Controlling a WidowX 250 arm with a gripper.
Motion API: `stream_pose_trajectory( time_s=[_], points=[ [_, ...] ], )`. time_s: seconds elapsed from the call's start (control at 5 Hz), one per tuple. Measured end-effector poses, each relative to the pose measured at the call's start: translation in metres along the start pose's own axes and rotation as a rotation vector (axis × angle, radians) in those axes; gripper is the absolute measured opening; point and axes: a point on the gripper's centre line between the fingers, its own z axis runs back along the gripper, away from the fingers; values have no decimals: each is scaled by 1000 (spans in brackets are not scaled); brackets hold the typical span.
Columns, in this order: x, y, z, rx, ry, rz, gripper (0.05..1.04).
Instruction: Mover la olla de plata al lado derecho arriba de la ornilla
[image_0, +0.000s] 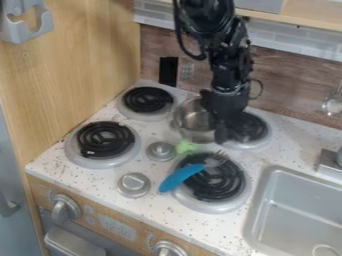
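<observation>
One silver pot (191, 120) is on the white speckled stovetop (167, 131), between the upper-left burner (145, 99) and the upper-right burner (250, 129). The black gripper (223, 131) hangs down at the pot's right side, covering part of the pot and the left part of the upper-right burner. Whether it is wide, narrow or closed on the pot cannot be told, and it also hides whether the pot touches that burner.

Nearer the camera are the lower-left burner (105, 140) and the lower-right burner (215, 192). A fork (182, 177) with a blue handle lies across the lower-right burner, its metal end over the coil and its handle reaching past the rim to the left. Just beyond that burner is a small bright green thing (186, 147), too blurred to identify.

Two silver knobs, an upper one (160, 151) and a lower one (133, 184), sit between the left and right burners. To the right is a grey sink (294, 207). Against the wall behind the stovetop stands a black rectangular piece (168, 71).
</observation>
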Motion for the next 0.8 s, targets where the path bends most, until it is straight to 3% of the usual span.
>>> stream_pose_trajectory(
  time_s=[0.4,0.8],
  points=[
    [33,7,-27,-11,-71,49,64],
    [65,7,-45,14,-68,-7,64]
  ],
)
